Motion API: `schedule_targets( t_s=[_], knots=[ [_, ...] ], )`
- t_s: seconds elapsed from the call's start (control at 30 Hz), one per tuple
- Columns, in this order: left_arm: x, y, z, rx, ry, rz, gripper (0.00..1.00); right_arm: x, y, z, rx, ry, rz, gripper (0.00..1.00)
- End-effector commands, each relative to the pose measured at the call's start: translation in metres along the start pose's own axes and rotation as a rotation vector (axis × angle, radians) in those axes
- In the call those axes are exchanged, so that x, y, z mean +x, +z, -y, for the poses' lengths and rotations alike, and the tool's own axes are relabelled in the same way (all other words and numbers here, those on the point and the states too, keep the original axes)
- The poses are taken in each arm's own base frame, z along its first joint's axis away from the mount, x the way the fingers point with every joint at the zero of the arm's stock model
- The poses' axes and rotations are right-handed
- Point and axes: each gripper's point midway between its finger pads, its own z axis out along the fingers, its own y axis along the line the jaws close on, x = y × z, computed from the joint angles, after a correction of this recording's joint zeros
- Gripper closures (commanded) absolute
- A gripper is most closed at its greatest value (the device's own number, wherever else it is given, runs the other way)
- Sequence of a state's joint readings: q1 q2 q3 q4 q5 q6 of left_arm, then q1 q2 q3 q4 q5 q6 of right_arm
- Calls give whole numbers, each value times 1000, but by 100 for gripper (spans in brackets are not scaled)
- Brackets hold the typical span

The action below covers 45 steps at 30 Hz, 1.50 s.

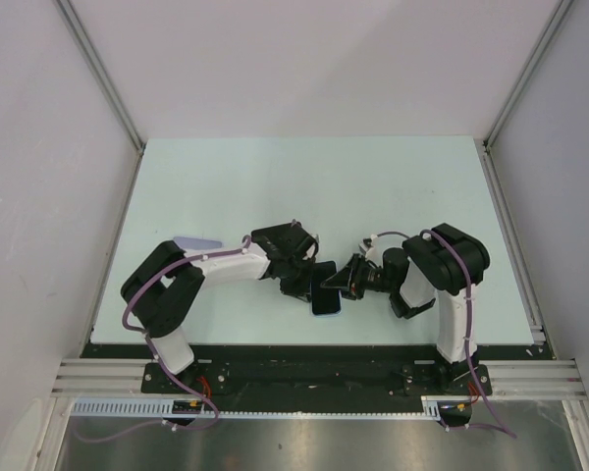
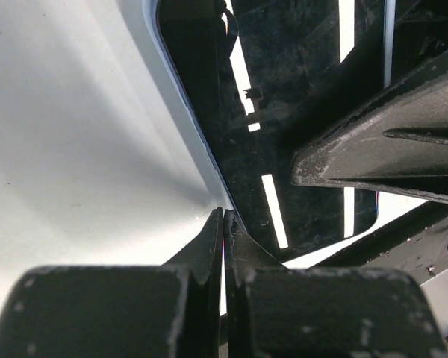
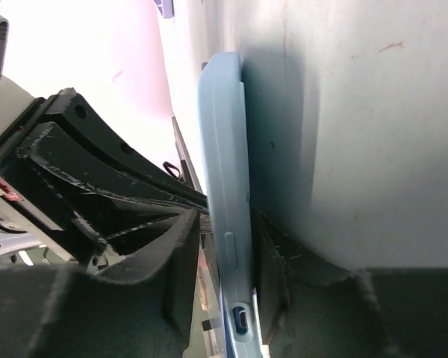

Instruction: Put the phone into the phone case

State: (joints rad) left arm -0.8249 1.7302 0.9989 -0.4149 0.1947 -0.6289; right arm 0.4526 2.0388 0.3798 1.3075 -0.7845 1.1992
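The phone [image 1: 325, 297], dark screen up, sits inside the light blue phone case [image 1: 326, 314] near the table's front middle, between both grippers. In the right wrist view the case [image 3: 224, 149] stands edge-on with its charging port toward the camera, and my right gripper [image 3: 228, 239] is closing on it, one finger on each face. My left gripper [image 2: 224, 216] is shut, its tips against the case's rim beside the glossy screen [image 2: 284, 112]; whether it pinches the rim is not clear. From above, the left gripper [image 1: 302, 278] and right gripper [image 1: 347, 283] flank the phone.
A small pale lilac piece [image 1: 197, 242] lies on the pale green table [image 1: 304, 186] behind the left arm. White walls with metal rails enclose the table on three sides. The black base rail [image 1: 304, 363] runs along the near edge.
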Motion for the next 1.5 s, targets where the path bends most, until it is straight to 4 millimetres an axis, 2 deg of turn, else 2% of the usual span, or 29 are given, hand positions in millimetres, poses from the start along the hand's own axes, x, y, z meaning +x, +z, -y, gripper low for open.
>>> schedule_targets(
  t_s=[0.0, 0.07, 0.1, 0.17, 0.23, 0.27, 0.33, 0.37, 0.4, 0.47, 0.5, 0.53, 0.6, 0.83, 1.07, 1.13, 1.33, 1.47],
  knots=[
    [-21, -10, 32, 83, 22, 57, 100, 4, 2, -12, -77, -46, -5, 71],
    [-26, -16, 26, 64, 29, 77, 100, 3, 0, -16, -103, -37, -10, 81],
    [-26, -19, 23, 58, 31, 81, 100, 2, -1, -19, -113, -40, -10, 92],
    [-36, -35, 18, 75, 33, 126, 97, 3, -4, -25, -134, -57, -22, 99],
    [-40, -48, 12, 87, 27, 158, 89, 1, -9, -30, -148, -76, -24, 100],
    [-49, -57, 2, 91, 2, 187, 86, 1, -11, -31, -150, -79, -25, 100],
    [-55, -84, 5, 178, 5, 245, 75, -1, -16, -42, -179, -111, -29, 100],
    [-65, -97, -3, 211, -24, 286, 70, -1, -18, -48, -195, -127, -30, 100],
    [-69, -113, -3, 258, -22, 346, 57, -1, -20, -56, -216, -145, -32, 100],
    [-80, -137, -3, 361, -40, 420, 48, 1, -24, -68, -248, -177, -51, 100],
    [-77, -140, -6, 379, -49, 428, 41, 1, -26, -78, -271, -199, -53, 100],
    [-77, -151, -2, 413, -41, 455, 38, 4, -29, -83, -284, -202, -68, 100],
    [-75, -158, 4, 478, -41, 449, 34, 6, -32, -94, -309, -222, -76, 100],
    [-63, -167, 27, 708, -32, 433, 29, 16, -53, -152, -424, -296, -89, 100],
    [-56, -187, 44, 851, 74, 512, 26, 27, -67, -194, -511, -314, -85, 100],
    [-57, -192, 47, 880, 81, 529, 26, 33, -66, -202, -530, -316, -94, 100],
    [-57, -185, 48, 913, 46, 505, 30, 43, -61, -214, -561, -320, -125, 99],
    [-53, -177, 46, 925, 18, 473, 40, 47, -60, -222, -580, -322, -126, 99]
  ],
)
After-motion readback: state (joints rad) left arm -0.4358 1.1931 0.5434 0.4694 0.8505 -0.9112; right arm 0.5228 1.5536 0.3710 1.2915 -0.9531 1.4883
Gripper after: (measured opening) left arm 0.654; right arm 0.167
